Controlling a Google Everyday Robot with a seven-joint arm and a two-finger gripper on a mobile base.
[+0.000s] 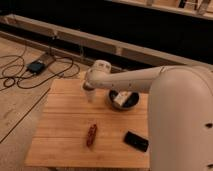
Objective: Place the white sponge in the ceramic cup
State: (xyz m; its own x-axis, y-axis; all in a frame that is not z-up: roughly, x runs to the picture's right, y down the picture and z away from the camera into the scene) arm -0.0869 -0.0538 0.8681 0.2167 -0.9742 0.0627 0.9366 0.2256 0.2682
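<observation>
My arm reaches from the right across the wooden table (65, 125). Its gripper (90, 90) points down over the back left part of the tabletop. Right under the wrist is a small pale shape. It is too blurred to make out where the gripper ends, so I cannot tell whether it is the gripper itself or something the gripper touches. I cannot tell where the white sponge is either.
A dark round bowl (131, 103) with a white-and-tan boxy item (120, 99) in it sits just right of the gripper. A reddish-brown oblong object (91, 135) lies mid-table. A black flat device (136, 141) lies near the front right. Cables and a box (36, 66) are on the floor at left.
</observation>
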